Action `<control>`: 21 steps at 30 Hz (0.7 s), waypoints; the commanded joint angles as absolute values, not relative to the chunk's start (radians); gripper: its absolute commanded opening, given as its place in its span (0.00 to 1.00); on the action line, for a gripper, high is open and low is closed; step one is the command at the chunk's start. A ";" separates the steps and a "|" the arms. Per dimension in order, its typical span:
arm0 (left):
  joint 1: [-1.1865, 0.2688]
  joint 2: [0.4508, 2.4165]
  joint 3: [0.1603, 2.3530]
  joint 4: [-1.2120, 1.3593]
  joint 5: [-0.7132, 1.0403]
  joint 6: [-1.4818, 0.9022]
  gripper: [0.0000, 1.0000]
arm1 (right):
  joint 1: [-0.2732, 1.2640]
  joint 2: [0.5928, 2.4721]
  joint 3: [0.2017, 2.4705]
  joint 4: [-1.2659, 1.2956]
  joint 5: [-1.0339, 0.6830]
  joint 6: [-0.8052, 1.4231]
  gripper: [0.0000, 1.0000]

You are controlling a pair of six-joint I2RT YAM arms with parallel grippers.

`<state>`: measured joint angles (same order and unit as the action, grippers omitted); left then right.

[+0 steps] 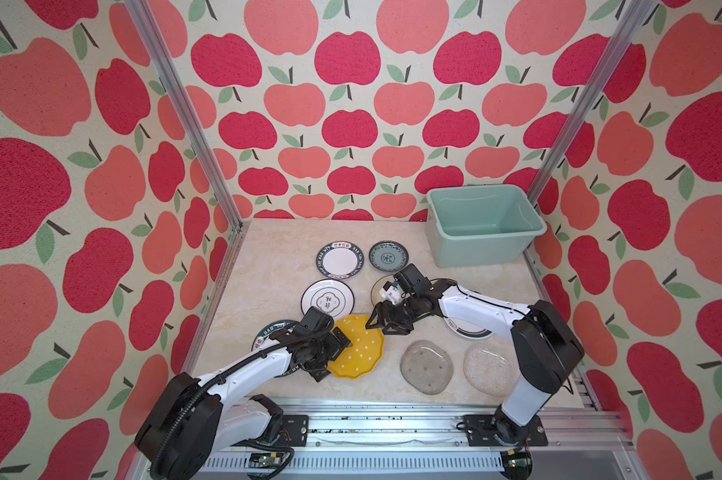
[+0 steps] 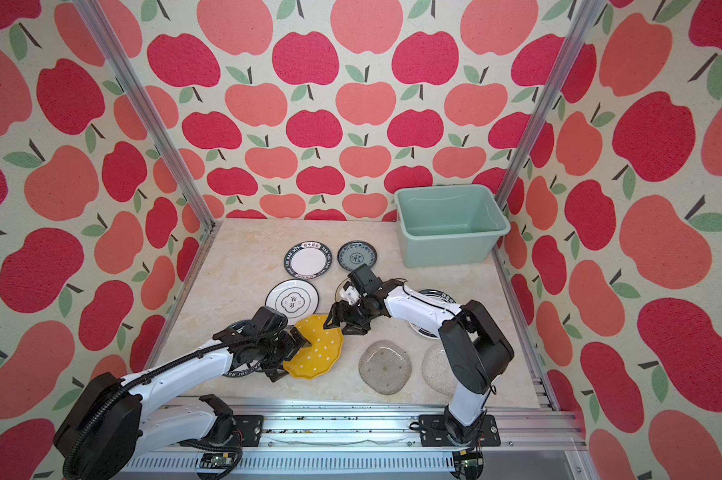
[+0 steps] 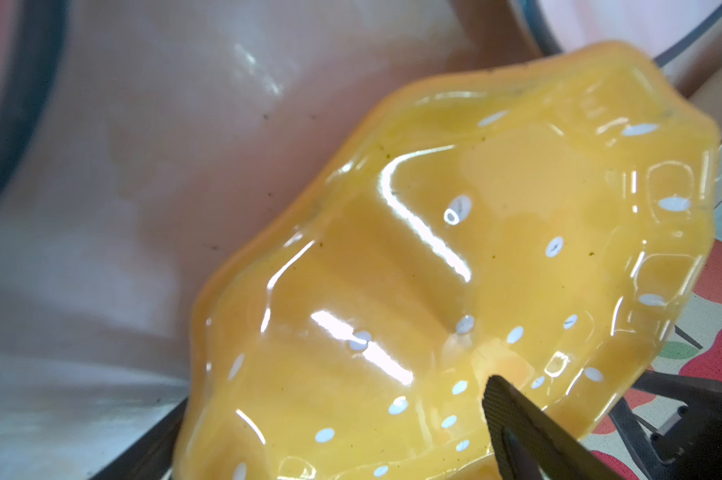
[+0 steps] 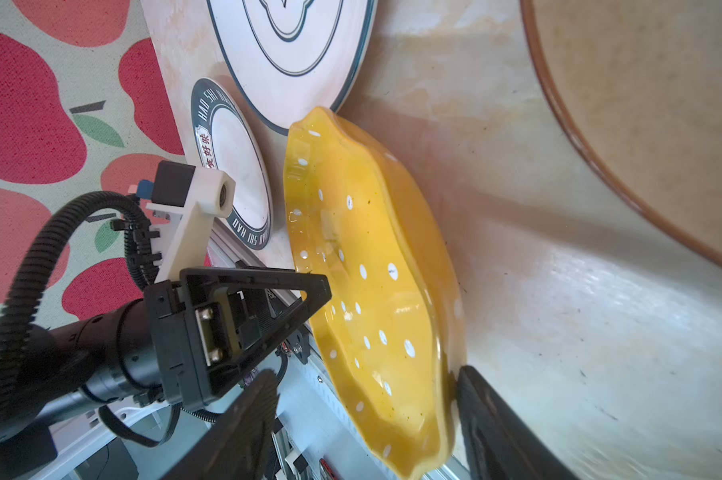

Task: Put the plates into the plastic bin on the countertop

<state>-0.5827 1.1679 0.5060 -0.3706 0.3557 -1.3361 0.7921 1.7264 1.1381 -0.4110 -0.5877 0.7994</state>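
Left of the yellow plate [image 1: 361, 353], a lettered plate [image 1: 268, 332] lies on the countertop [image 1: 268, 274], half hidden under the left arm [image 1: 243, 374]. The left gripper [image 1: 337, 359] is at the yellow plate's left edge with its jaws wide apart. In the right wrist view one fingertip [image 4: 324, 286] sits at the plate's dotted face. The yellow plate is tilted, not flat.

Just behind it lies a banded plate [image 1: 327, 298]. Farther behind are a second lettered plate [image 1: 339, 259] and a blue plate [image 1: 388, 257].

The right gripper [image 1: 378, 328] is at the yellow plate's back right rim, jaws apart on either side of it. One finger [image 4: 488, 415] is against the underside and the other is short of the face. A cream plate [image 4: 641, 104] lies behind, partly hidden.

Right of the yellow plate lie a glass plate [image 1: 427, 365], another glass plate [image 1: 488, 370] and a second banded plate [image 1: 467, 332] under the right arm [image 1: 475, 305]. The bin [image 1: 479, 253] stands well behind and right.
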 commanded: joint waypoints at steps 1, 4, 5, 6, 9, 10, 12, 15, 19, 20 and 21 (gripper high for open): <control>-0.588 1.179 0.523 -0.342 0.354 -1.308 0.99 | 0.846 1.758 1.150 -0.322 -0.718 0.824 0.70; -0.590 1.178 0.520 -0.329 0.359 -1.307 0.99 | 0.850 1.781 1.154 -0.304 -0.738 0.835 0.70; -0.589 1.180 0.519 -0.323 0.360 -1.307 0.99 | 0.851 1.785 1.149 -0.290 -0.744 0.844 0.70; -0.589 1.182 0.517 -0.318 0.364 -1.307 0.99 | 0.851 1.788 1.145 -0.275 -0.751 0.853 0.70; -0.590 1.184 0.515 -0.305 0.370 -1.304 0.99 | 0.851 1.792 1.132 -0.242 -0.760 0.877 0.71; -0.589 1.183 0.515 -0.303 0.371 -1.304 0.99 | 0.851 1.791 1.133 -0.250 -0.753 0.877 0.70; -0.589 1.178 0.515 -0.305 0.369 -1.302 0.99 | 0.851 1.787 1.144 -0.317 -0.704 0.863 0.71; -0.589 1.163 0.511 -0.309 0.361 -1.304 0.99 | 0.851 1.801 1.168 -0.407 -0.649 0.847 0.72; -0.585 1.125 0.502 -0.346 0.338 -1.304 0.99 | 0.851 1.842 1.209 -0.489 -0.603 0.840 0.74; -0.582 1.115 0.499 -0.358 0.334 -1.304 0.99 | 0.851 1.854 1.221 -0.505 -0.595 0.836 0.74; -0.577 1.108 0.497 -0.364 0.334 -1.303 0.99 | 0.853 1.863 1.231 -0.523 -0.583 0.832 0.74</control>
